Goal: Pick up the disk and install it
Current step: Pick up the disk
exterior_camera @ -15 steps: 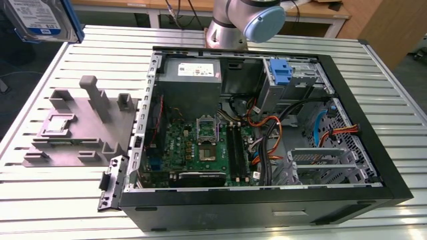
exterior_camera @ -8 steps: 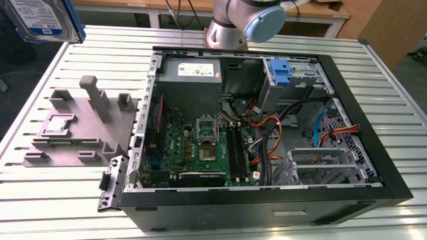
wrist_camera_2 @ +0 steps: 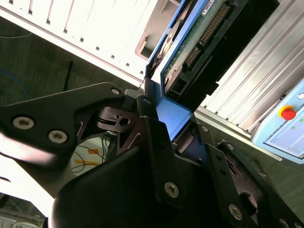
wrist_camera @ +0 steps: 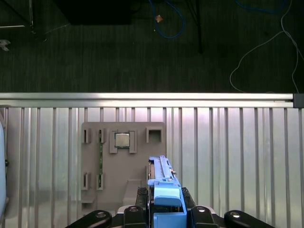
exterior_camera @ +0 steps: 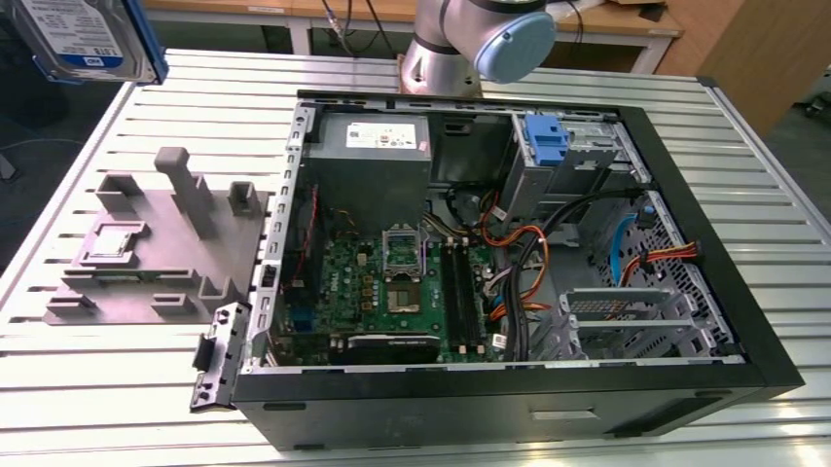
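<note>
The disk (exterior_camera: 81,37) hangs high above the table's far corner at the exterior view's left, its white-and-blue label facing the camera and a blue carrier around its edge. In the first wrist view the disk (wrist_camera: 161,183) stands edge-on, and my gripper (wrist_camera: 164,211) is shut on it, one black finger (wrist_camera: 138,209) on each side. Seen in the second wrist view, the disk (wrist_camera_2: 209,33) shows its connector edge, and the gripper (wrist_camera_2: 175,124) clamps the blue carrier.
A grey holder block (exterior_camera: 156,243) lies on the slatted table beside the open computer case (exterior_camera: 766,370). A blue bracket (exterior_camera: 548,141) sits on the metal drive bay at the case's far side. The holder block (wrist_camera: 142,164) lies below the disk. A control pendant with a red button (wrist_camera_2: 286,113) sits nearby.
</note>
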Robot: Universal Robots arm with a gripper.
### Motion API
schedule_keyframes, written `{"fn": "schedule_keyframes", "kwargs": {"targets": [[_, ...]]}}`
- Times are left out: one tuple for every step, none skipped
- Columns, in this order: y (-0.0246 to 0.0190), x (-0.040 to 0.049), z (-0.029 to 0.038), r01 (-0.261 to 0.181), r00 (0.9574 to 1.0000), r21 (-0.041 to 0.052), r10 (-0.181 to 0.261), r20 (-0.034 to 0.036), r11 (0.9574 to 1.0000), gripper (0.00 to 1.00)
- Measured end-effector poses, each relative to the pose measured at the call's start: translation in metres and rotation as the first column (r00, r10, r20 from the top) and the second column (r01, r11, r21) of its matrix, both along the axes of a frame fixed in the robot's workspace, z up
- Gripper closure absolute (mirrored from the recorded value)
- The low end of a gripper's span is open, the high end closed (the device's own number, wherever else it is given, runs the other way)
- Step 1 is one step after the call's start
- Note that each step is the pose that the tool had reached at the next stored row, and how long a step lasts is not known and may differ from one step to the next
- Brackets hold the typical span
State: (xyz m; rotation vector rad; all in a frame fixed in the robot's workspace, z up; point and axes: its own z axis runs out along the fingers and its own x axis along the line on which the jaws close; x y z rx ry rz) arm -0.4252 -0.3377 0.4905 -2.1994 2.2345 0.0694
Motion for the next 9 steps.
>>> {"fn": "schedule_keyframes", "kwargs": {"targets": [[0.0,0.0003,0.0,0.0,1.0,0.0,0.0,0.0,1.0,0.63],[0.0,0.0005,0.0,0.0,1.0,-0.0001,0.0,0.0,1.0,0.63],[0.0,0.0007,0.0,0.0,1.0,-0.0001,0.0,0.0,1.0,0.63],[0.0,0.001,0.0,0.0,1.0,0.0,0.0,0.0,1.0,0.63],[0.0,0.0013,0.0,0.0,1.0,0.0,0.0,0.0,1.0,0.63],[0.0,0.0015,0.0001,0.0,1.0,-0.0001,0.0,-0.0001,1.0,0.63],[0.0,0.0017,0.0,0.0,1.0,-0.0001,0.0,-0.0001,1.0,0.63],[0.0,0.0019,0.0,0.0,1.0,0.0,0.0,0.0,1.0,0.63],[0.0,0.0021,0.0,0.0,1.0,0.0,0.0,0.0,1.0,0.63]]}}
